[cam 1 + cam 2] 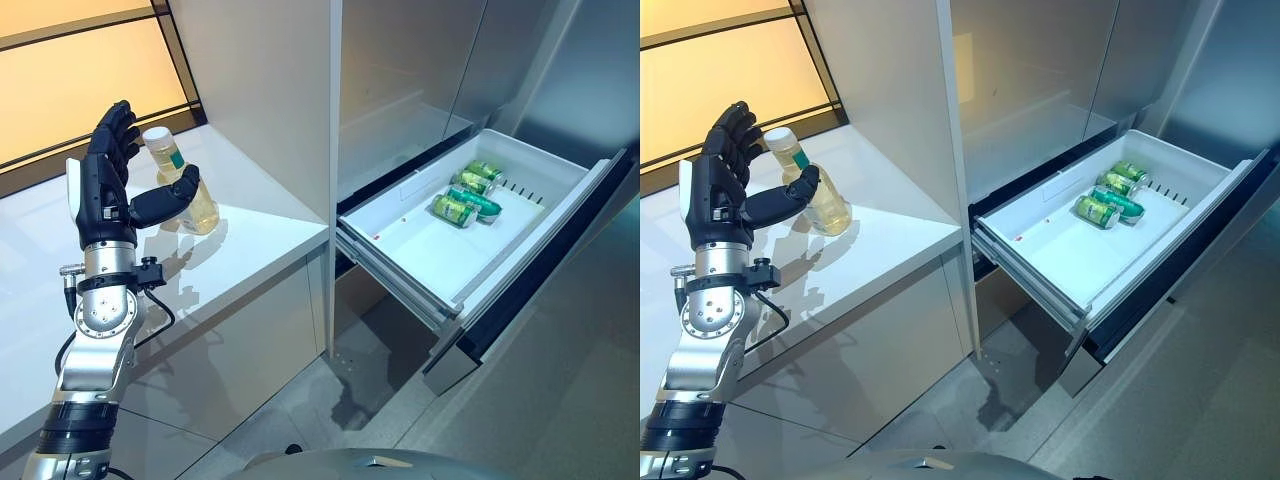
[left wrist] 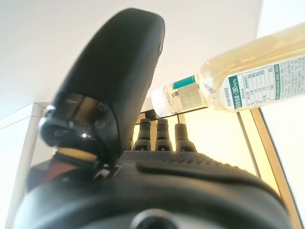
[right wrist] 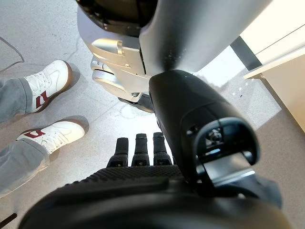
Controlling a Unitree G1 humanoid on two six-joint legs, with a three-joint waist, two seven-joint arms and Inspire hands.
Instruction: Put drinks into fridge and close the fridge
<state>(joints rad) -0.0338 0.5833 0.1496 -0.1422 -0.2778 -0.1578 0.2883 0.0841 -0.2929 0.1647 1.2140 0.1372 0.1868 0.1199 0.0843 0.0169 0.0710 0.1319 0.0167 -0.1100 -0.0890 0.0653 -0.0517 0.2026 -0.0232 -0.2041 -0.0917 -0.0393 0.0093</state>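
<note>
A clear bottle of pale yellow drink (image 1: 203, 209) with a white cap stands upright on the white counter (image 1: 250, 245). My left hand (image 1: 104, 185) is raised beside it, fingers straight and open, the thumb reaching across the bottle's front. In the left wrist view the bottle (image 2: 252, 83) lies past the thumb (image 2: 114, 81), outside the grasp. The fridge drawer (image 1: 420, 250) is pulled out to the right, with green cans (image 1: 468, 195) lying at its far end. My right hand (image 3: 143, 188) hangs over the floor, fingers relaxed, holding nothing.
A tall grey fridge panel (image 1: 270, 90) stands between the counter and the open drawer. The drawer's dark front (image 1: 520, 290) juts into the floor space. A person's white shoes (image 3: 47, 81) stand on the floor by my right hand.
</note>
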